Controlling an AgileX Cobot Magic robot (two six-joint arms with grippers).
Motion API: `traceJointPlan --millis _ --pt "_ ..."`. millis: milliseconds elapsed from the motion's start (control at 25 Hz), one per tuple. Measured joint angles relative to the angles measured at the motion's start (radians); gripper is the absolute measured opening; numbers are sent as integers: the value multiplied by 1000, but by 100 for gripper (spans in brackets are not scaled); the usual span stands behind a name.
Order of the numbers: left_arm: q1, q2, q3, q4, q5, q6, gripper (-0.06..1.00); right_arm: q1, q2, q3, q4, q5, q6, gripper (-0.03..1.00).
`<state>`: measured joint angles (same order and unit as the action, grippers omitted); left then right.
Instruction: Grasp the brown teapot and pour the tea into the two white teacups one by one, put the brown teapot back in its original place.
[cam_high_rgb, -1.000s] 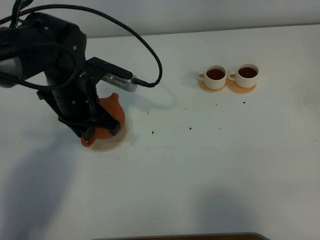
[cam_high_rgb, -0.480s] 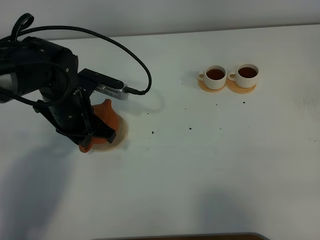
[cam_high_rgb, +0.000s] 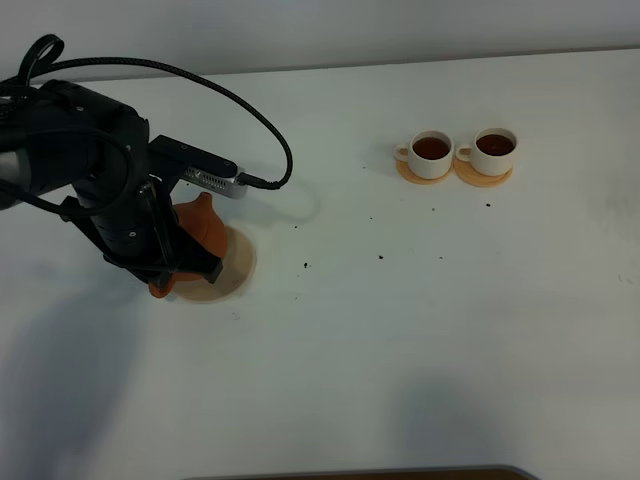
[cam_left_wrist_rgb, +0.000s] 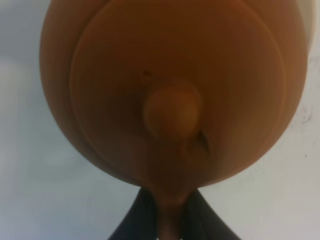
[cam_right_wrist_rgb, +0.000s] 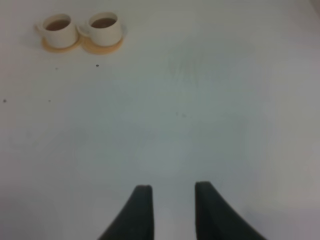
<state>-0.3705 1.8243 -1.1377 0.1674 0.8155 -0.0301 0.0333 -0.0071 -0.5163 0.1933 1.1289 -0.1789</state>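
Teapot: just above the large coaster, at the table's left side, under the left arm.
Left gripper: fingers either side of the teapot's handle.
Two teacups: side by side at far right, each on its own small coaster, touching.
Tea: in both cups.
Right gripper: above bare table, well apart from the cups.

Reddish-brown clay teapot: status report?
Left gripper shut on the reddish-brown clay teapot, over the pale tan round coaster. Right gripper open, empty. Two white teacups hold dark tea. Nothing in the way.
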Motion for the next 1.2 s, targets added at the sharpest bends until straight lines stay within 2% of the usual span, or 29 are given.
traceJointPlan --millis 440,760,1200 --pt "0 35 0 -26 -34 5 14 0 0 0 0 0 0 24" --pt "0 67 0 -57 -25 30 14 0 0 0 0 0 0 24" --pt "0 68 0 -59 -17 39 14 0 0 0 1 0 0 24"
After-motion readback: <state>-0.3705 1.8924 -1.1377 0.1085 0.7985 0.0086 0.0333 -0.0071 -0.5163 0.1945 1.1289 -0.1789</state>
